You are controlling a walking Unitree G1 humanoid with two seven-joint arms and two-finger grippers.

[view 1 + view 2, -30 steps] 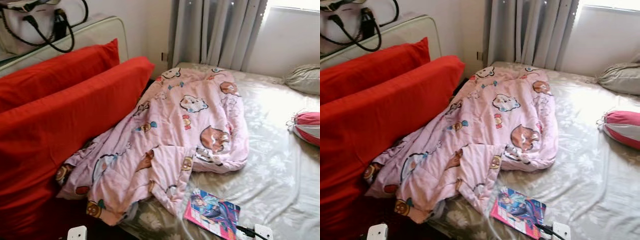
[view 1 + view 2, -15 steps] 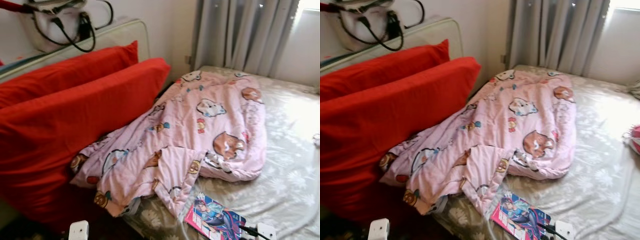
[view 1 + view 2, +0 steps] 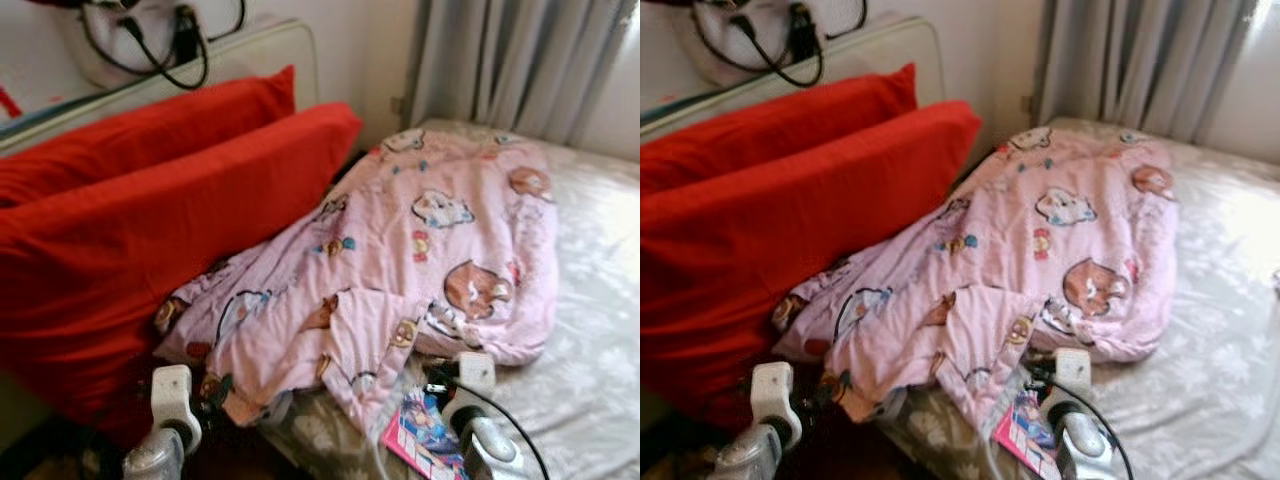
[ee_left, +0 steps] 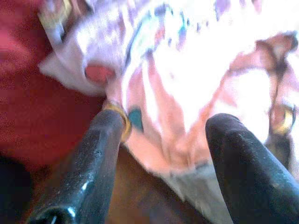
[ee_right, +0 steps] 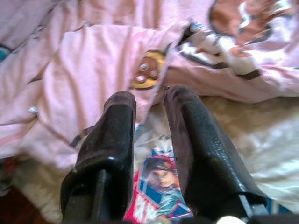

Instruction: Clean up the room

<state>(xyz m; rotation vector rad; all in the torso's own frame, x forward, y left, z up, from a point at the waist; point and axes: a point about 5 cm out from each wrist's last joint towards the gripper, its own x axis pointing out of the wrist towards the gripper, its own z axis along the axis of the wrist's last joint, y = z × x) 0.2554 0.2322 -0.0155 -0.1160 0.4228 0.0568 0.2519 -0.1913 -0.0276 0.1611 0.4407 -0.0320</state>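
A crumpled pink cartoon-print blanket (image 3: 400,250) lies across the bed, its near edge hanging by the red pillows. A colourful magazine (image 3: 425,435) lies on the sheet, just beside the blanket's front corner. My left gripper (image 4: 168,121) is open, its fingers wide apart just before the blanket's lower left hem (image 4: 154,154). My right gripper (image 5: 149,95) hovers over the magazine (image 5: 161,196) and points at the blanket's folded corner. Its fingers stand open by a narrow gap with nothing between them.
Two large red pillows (image 3: 150,240) lean against a pale headboard (image 3: 270,50) on the left, with a white handbag (image 3: 150,40) on top. Grey curtains (image 3: 520,60) hang behind the bed. Flowered beige sheet (image 3: 600,330) stretches to the right.
The camera has swung left and drawn closer to the bed. Both arms have risen into view, the left toward the blanket's hem, the right over the magazine.
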